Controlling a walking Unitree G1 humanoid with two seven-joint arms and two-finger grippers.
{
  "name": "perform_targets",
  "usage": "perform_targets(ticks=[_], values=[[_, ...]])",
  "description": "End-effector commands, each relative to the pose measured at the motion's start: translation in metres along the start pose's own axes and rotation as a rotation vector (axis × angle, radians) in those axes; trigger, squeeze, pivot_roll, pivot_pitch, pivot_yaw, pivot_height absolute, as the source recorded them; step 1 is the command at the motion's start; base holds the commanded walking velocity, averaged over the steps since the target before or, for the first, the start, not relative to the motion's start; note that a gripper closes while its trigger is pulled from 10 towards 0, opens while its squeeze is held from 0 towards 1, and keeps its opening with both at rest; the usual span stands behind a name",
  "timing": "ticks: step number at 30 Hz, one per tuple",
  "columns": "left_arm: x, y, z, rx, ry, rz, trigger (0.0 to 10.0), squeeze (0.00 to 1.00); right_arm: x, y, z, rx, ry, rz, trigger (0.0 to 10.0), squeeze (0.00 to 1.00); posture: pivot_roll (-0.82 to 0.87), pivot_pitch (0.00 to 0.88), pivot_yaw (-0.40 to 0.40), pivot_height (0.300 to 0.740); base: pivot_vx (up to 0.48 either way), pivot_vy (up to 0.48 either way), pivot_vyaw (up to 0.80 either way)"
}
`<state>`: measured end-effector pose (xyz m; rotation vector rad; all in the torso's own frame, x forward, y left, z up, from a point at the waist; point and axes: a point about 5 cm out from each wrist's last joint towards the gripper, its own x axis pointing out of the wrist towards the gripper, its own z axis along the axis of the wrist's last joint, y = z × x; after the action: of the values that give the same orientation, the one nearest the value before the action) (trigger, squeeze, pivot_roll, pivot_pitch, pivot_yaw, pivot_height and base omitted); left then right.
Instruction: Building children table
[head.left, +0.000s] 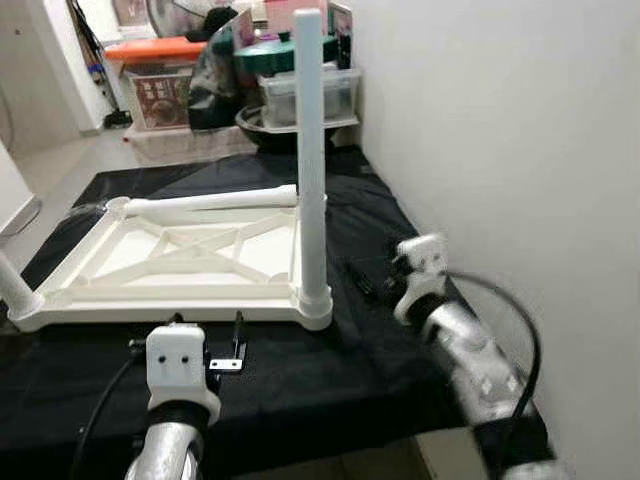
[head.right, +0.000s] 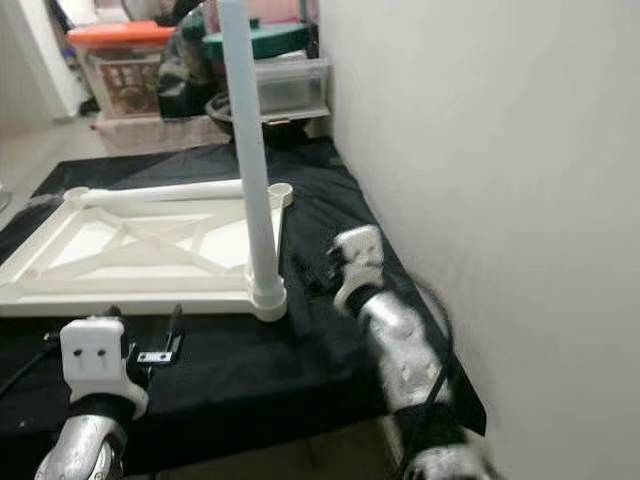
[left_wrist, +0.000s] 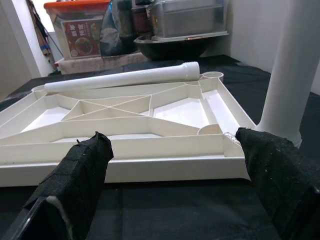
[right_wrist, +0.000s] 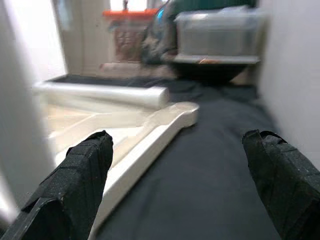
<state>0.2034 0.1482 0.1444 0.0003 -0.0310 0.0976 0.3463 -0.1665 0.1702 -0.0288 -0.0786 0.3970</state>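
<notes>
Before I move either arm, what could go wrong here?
1. The right pincer, open, sits close to the upright leg; a sideways swing might knock it loose.
2. The loose leg lies across the tabletop frame and could roll off if jolted.

- Upright table leg (head.left: 311, 150): top cut off by the upper edge in the right eye view; left wrist view shows its lower part alone.
- Near-left leg stub (head.left: 14, 285): cut by the left edge, height unreadable.
- Right arm (head.left: 470, 350): motion-blurred in both eye views.
- Right wrist view: soft throughout; lying leg (right_wrist: 102, 93) and tabletop frame (right_wrist: 150, 135) lack sharp edges.
- Far storage boxes (head.left: 160, 85): label print too small to read.
- Left gripper (head.left: 225, 350): fingers partly hidden behind the white wrist block.
</notes>
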Motion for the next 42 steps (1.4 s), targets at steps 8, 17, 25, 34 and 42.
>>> perform_targets(ticks=[8,17,25,34,42], values=[[-0.006,-0.012,-0.005,-0.073,0.035,-0.130,10.0,0.00,0.004,0.010,0.007,0.086,0.044,0.418,10.0,0.00,-0.01,0.000,0.009,0.740,0.000,0.000,0.00],[-0.021,-0.050,0.014,-0.219,0.006,-0.394,10.0,0.00,0.035,0.018,0.027,0.075,-0.012,0.499,10.0,0.00,0.02,0.018,0.002,0.740,0.000,0.000,0.00],[-0.021,-0.050,0.018,-0.219,-0.009,-0.406,10.0,0.00,0.043,0.029,0.032,0.090,-0.030,0.558,10.0,0.00,0.02,0.027,0.003,0.740,0.000,0.000,0.00],[-0.023,-0.051,0.016,-0.218,0.005,-0.415,10.0,0.00,0.057,0.049,0.033,0.095,-0.050,0.612,10.0,0.00,0.02,0.031,0.000,0.740,0.000,0.000,0.00],[-0.024,-0.050,0.015,-0.217,0.012,-0.407,10.0,0.00,0.065,0.060,0.035,0.104,-0.049,0.644,10.0,0.00,0.03,0.038,-0.005,0.740,0.000,0.000,0.00]])
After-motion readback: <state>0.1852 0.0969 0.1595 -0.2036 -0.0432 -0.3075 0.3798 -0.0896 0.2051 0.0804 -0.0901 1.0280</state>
